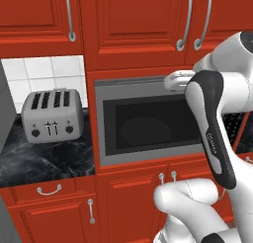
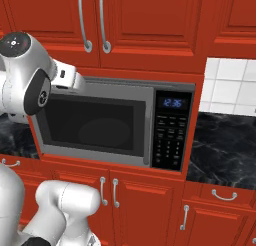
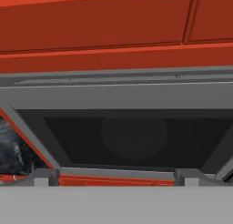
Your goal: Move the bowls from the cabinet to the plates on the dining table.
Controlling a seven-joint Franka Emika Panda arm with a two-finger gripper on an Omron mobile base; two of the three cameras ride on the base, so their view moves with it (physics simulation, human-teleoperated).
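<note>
The cabinet [image 1: 138, 24] hangs above a built-in microwave, and its red panelled doors [image 2: 150, 25] are closed. Long curved silver handles [image 1: 185, 20] [image 2: 103, 20] run down the doors. The bowls are hidden. The plates and the dining table are out of view. My gripper [image 3: 116, 180] is open, its two fingertips [image 3: 42, 177] standing far apart with nothing between them. It faces the microwave's dark door just below the cabinet's bottom edge [image 3: 113, 54]. The white hand [image 1: 178, 80] [image 2: 70, 77] is level with the top of the microwave.
A grey microwave [image 1: 148, 123] [image 2: 100, 125] with a keypad [image 2: 170, 135] fills the niche under the cabinet. A silver toaster [image 1: 52, 116] stands on the black marble counter [image 1: 49, 163] to the left. More counter [image 2: 220, 150] lies to the right. Red drawers and doors [image 1: 128, 202] sit below.
</note>
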